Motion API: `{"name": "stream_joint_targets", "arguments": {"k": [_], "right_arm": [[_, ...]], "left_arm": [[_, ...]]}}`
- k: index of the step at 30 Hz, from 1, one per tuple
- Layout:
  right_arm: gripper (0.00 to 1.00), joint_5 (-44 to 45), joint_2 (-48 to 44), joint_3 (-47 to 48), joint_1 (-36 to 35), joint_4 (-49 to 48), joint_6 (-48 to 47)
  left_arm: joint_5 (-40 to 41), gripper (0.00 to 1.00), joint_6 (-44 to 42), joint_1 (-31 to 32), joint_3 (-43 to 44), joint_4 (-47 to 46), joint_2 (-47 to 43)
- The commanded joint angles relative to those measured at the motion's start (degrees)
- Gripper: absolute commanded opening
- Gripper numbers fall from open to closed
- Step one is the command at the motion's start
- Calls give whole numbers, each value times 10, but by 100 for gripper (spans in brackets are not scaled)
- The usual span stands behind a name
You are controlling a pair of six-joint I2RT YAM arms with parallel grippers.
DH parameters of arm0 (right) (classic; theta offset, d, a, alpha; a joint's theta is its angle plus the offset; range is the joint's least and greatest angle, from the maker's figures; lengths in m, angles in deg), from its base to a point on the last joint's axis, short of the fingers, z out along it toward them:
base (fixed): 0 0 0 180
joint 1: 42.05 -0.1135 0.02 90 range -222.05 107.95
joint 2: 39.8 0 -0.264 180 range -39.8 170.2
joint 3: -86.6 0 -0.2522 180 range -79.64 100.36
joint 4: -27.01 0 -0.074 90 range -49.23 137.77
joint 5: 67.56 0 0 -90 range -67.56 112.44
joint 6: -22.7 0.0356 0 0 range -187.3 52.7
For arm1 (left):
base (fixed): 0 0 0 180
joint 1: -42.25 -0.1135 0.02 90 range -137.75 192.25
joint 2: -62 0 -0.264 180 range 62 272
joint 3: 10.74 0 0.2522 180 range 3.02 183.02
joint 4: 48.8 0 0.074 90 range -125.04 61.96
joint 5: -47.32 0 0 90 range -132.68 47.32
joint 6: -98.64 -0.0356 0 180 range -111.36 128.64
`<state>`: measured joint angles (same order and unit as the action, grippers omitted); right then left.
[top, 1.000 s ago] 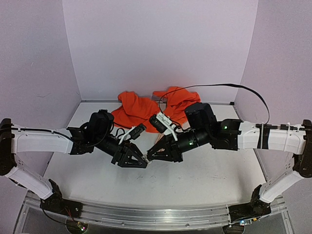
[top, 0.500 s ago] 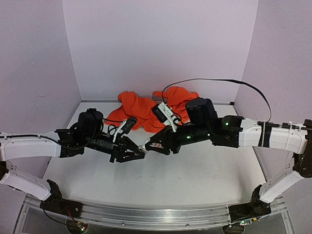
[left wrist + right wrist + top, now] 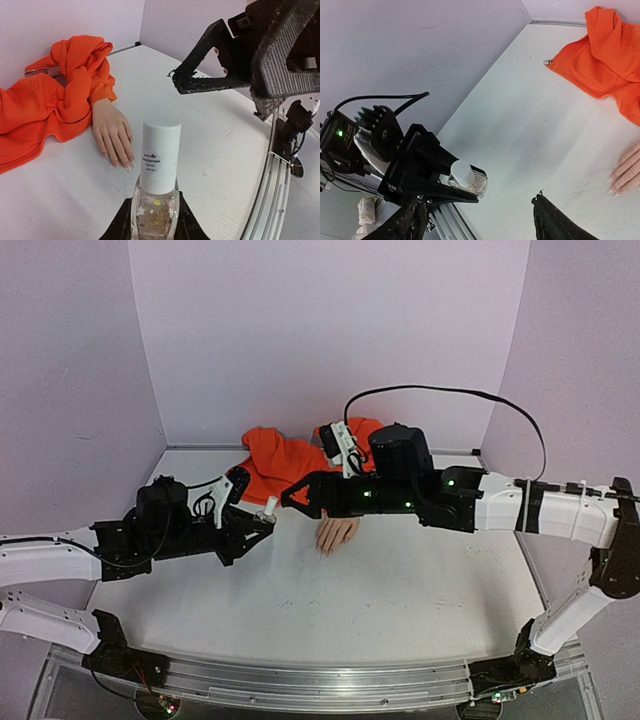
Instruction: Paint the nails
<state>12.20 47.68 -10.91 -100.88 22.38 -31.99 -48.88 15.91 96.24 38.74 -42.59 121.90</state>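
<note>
The flesh-coloured mannequin hand (image 3: 336, 532) lies palm down on the table, and its orange sleeve (image 3: 290, 465) is bunched behind it. The nails (image 3: 124, 163) are pale, glossy and pointed; they also show at the right edge of the right wrist view (image 3: 615, 186). My left gripper (image 3: 262, 523) is shut on a small clear polish bottle (image 3: 156, 200) with a white cap (image 3: 160, 155), held upright to the left of the hand. My right gripper (image 3: 290, 498) hovers open just above and right of the bottle, nothing between its fingers (image 3: 547, 220).
Orange fabric (image 3: 50, 95) is heaped against the back wall. The metal rail (image 3: 300, 680) runs along the near table edge. Purple walls close in the left, back and right sides. The right arm's black cable (image 3: 450, 395) arcs above the table.
The right gripper opened and let go of the bottle's cap end, then rose toward the back. The left arm pulled left with the bottle. The mannequin hand is now uncovered.
</note>
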Motion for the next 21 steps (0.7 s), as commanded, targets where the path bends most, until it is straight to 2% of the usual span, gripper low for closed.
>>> {"name": "stream_joint_targets", "arguments": {"k": [1,5,16,21], "right_arm": [[71,19,49,63,-8,-41,46],[68,34,89,102,-15,-39,56],[32,40,153,159,-41,-29,64],[23,44,158,158,-42,-29,60]], "left_arm": [[85,0,-20,14,-3,-35,-18],[101,0,-20,18,-11,-36,-24],[112,0,-23,19,-23,-36,-43],[105,0,-16,19,-28,-37,-57]]}}
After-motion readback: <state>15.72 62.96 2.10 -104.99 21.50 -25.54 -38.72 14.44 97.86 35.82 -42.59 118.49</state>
